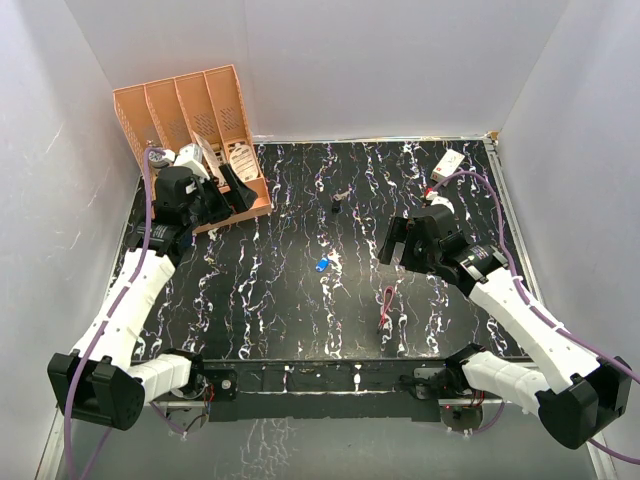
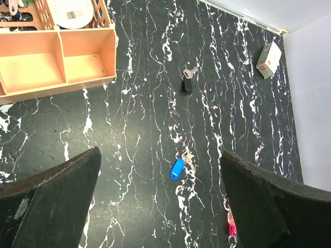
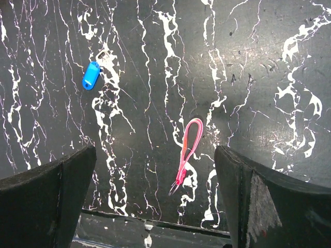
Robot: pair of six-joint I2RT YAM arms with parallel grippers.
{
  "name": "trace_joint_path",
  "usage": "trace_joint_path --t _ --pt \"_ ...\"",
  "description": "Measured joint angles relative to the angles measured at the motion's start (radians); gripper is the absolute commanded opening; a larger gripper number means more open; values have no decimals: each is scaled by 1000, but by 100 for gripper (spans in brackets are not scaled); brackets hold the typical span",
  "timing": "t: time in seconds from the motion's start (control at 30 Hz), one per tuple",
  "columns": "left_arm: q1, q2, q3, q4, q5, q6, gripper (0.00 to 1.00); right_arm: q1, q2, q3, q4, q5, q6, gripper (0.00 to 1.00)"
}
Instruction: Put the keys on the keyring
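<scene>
Our left gripper and right gripper hang with jaws apart, empty; blue key, black key and keyring lie separate on the table.

Agape, empty: left claw, right claw

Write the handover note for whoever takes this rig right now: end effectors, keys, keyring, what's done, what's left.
Left end effector: open, empty, raised above the table.
Right end effector: open, empty, raised near the keyring.
Blue key: loose, mid-table.
Dark key: loose, farther back, apart from the blue one.
Keyring: flat near the front edge, nothing on it.
Done: nothing.
Left: put both keys on the keyring.
</scene>
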Motion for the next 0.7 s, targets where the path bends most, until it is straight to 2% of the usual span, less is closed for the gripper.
trace_joint_path --t 0.53,0.7 --pt "-5 -32 -3 7 42 32 99 10 -2 -3 -19 -1 10 97" --pt "-69 -28 -7 3 39 41 99 22 -59 -87 -33 -26 38 95"
